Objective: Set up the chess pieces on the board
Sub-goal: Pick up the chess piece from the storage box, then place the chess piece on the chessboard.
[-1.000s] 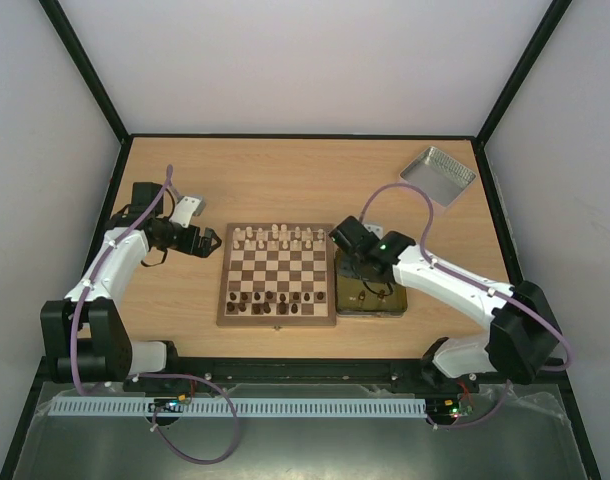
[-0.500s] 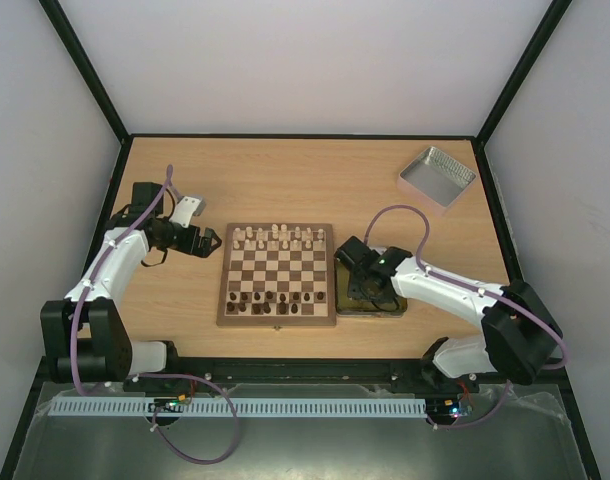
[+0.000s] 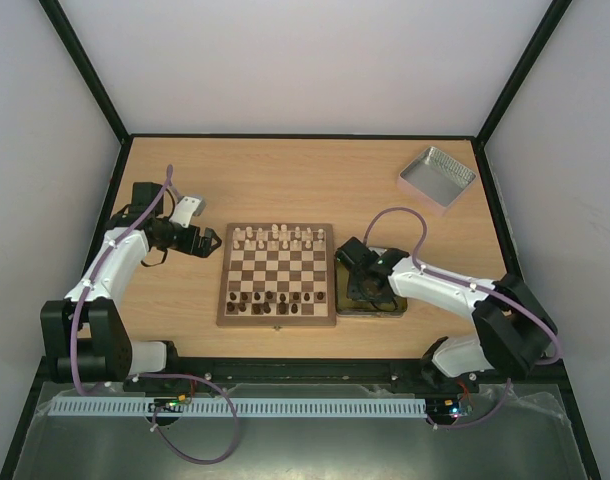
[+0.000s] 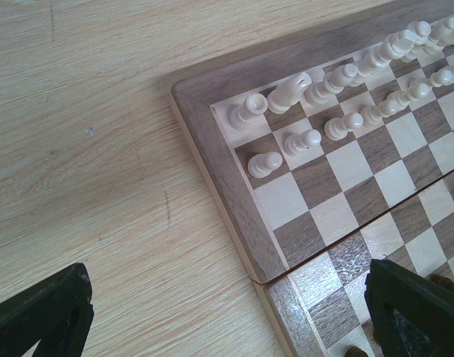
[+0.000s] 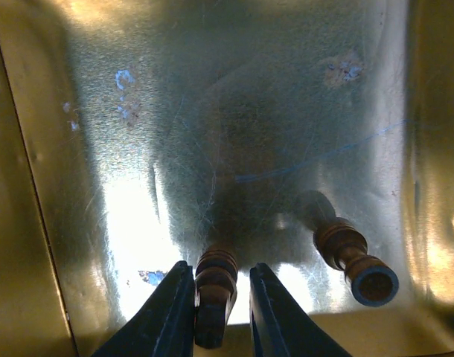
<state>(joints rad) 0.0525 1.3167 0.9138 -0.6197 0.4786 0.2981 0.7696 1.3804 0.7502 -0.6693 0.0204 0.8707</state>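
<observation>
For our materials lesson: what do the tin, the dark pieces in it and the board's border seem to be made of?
Tin: metal, golden lacquered look; it glares and shows fine scratches.
Dark pieces: probably turned wood, stained brown, glossy; ringed grooves show.
Board's border: wood, smooth matt; streaky grain is visible.

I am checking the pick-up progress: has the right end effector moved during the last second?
Yes. The right end effector moved toward the near side, from beside the far right corner of the board down into the yellow tin.
</observation>
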